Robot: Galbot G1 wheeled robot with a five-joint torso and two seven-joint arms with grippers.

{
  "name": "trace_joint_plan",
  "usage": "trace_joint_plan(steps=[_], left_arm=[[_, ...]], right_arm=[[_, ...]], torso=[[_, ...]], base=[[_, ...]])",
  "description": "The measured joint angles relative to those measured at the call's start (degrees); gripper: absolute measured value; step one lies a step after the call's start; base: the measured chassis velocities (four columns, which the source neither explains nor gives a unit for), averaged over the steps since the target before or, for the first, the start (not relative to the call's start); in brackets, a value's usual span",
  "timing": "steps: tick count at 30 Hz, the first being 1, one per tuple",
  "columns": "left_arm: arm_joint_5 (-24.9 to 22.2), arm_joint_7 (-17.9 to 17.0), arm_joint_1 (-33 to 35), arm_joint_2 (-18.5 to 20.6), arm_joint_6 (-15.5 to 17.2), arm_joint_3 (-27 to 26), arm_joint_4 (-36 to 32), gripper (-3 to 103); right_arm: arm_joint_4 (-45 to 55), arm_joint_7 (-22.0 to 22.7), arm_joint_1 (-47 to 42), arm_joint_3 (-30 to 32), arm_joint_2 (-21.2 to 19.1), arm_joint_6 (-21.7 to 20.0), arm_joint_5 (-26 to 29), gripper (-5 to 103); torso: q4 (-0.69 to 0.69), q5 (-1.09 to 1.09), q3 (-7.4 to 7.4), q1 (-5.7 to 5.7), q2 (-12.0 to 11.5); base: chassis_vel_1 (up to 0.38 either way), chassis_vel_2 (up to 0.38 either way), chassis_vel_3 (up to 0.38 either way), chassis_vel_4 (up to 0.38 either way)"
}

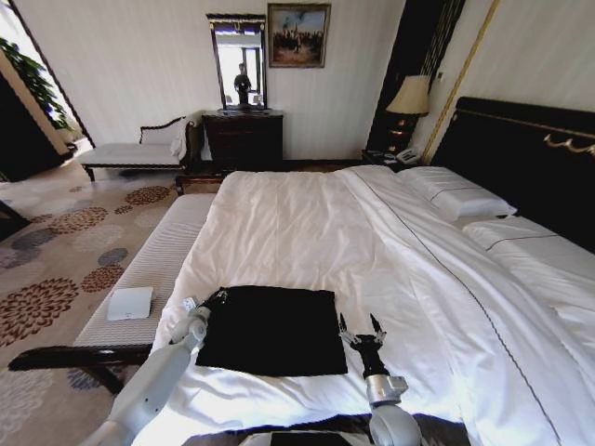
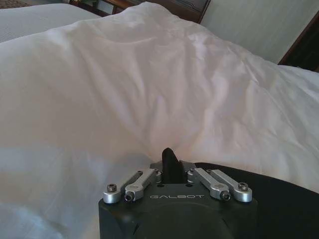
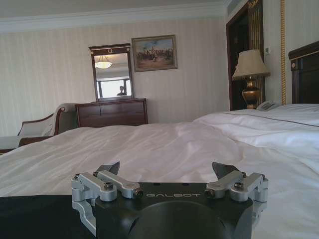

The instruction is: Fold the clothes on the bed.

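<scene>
The black T-shirt (image 1: 272,329) lies on the white bed (image 1: 307,223) close to the foot edge, nearer the bench-side edge than the headboard side, and it is folded into a neat dark rectangle with no print showing (just plain black fabric on top). The left gripper (image 1: 216,299) sits at the shirt's far corner on the bench side, low against the duvet; in the left wrist view its fingers (image 2: 169,167) are drawn together into one dark point right at the shirt's edge, though I cannot tell whether any cloth is caught between them. The right gripper (image 1: 363,329) rests just beside the shirt's opposite edge, not on the fabric, with its two fingertips standing clearly apart and nothing between them; the right wrist view shows the same spread jaws over white sheet, with the shirt off to one side. A pale bench (image 1: 153,265) runs along the bed's foot with a small white pad (image 1: 129,303) on it. Pillows (image 1: 456,197) lie against the dark headboard (image 1: 521,158).
</scene>
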Motion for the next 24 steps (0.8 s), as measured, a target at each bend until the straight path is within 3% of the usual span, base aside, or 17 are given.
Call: trace_joint_plan(steps=[1, 4, 6, 9, 11, 12, 15, 16, 19, 20, 21, 24], left_arm=[[0.0, 0.0, 0.0, 0.0, 0.0, 0.0, 0.0, 17], [0.2, -0.1, 0.1, 0.0, -0.3, -0.1, -0.4, 3], [0.2, -0.2, 0.2, 0.0, -0.4, -0.1, -0.7, 3], [0.9, -0.3, 0.9, 0.6, -1.3, -0.5, -2.6, 1], [0.9, -0.3, 0.9, 0.6, -1.3, -0.5, -2.6, 1], [1.3, -0.3, 1.4, 1.0, -1.9, -0.8, -3.8, 1], [1.6, -0.3, 1.8, 1.4, -2.3, -1.0, -4.7, 1], [2.0, -0.3, 2.3, 1.9, -2.8, -1.2, -5.6, 1], [2.4, -0.2, 2.8, 2.3, -3.3, -1.5, -6.5, 1], [2.4, -0.2, 2.8, 2.3, -3.3, -1.5, -6.5, 1], [2.5, -0.2, 3.0, 2.4, -3.5, -1.7, -7.0, 1], [2.5, -0.4, 3.7, 3.1, -3.6, -2.3, -8.3, 1]], right_arm=[[0.1, 0.0, 0.0, 0.0, 0.0, 0.0, 0.1, 100], [0.2, 0.3, 0.0, 0.0, -0.1, -0.3, 0.9, 100], [0.2, 0.5, 0.0, 0.0, -0.1, -0.5, 1.2, 100], [0.9, 1.8, 1.4, -0.3, -0.9, -3.5, 7.6, 100], [0.9, 1.9, 1.6, -0.3, -1.0, -3.8, 8.0, 100], [1.3, 2.5, 3.2, -0.3, -2.1, -6.5, 12.5, 100], [1.6, 3.1, 5.2, -0.4, -3.2, -9.5, 16.7, 100], [1.5, 3.6, 8.1, -0.6, -4.9, -13.4, 23.3, 100], [0.3, 3.9, 12.7, -1.3, -7.2, -19.5, 34.0, 100], [0.3, 3.9, 12.7, -1.3, -7.2, -19.5, 34.0, 100], [-1.0, 3.6, 16.0, -1.9, -8.6, -23.6, 41.0, 100], [-5.2, 0.3, 22.5, -3.4, -10.8, -29.5, 51.1, 100]], torso=[[0.00, 0.00, 0.00, 0.00, 0.0], [0.00, 0.00, 0.00, 0.00, 0.0], [0.00, 0.00, 0.00, 0.00, 0.0], [0.00, 0.00, 0.00, 0.00, 0.0], [0.00, 0.00, 0.00, 0.00, 0.0], [0.00, 0.00, 0.00, 0.00, 0.0], [0.00, 0.00, 0.00, 0.00, 0.0], [-0.01, 0.00, 0.00, 0.00, 0.0], [-0.01, 0.00, 0.01, 0.00, 0.0], [-0.01, 0.00, 0.01, 0.00, 0.0], [-0.01, 0.00, 0.01, 0.00, 0.0], [0.00, -0.01, 0.01, 0.01, 0.0]], base=[[0.000, 0.000, 0.000, 0.000], [0.000, 0.000, 0.000, 0.000], [0.000, 0.000, 0.000, 0.000], [0.000, 0.000, 0.000, 0.000], [0.000, 0.000, 0.000, 0.000], [0.000, 0.000, 0.000, 0.000], [0.000, 0.000, 0.000, 0.000], [0.000, 0.000, 0.000, 0.000], [0.000, 0.000, 0.000, 0.000], [0.000, 0.000, 0.000, 0.000], [0.000, 0.000, 0.000, 0.000], [0.000, 0.000, 0.000, 0.000]])
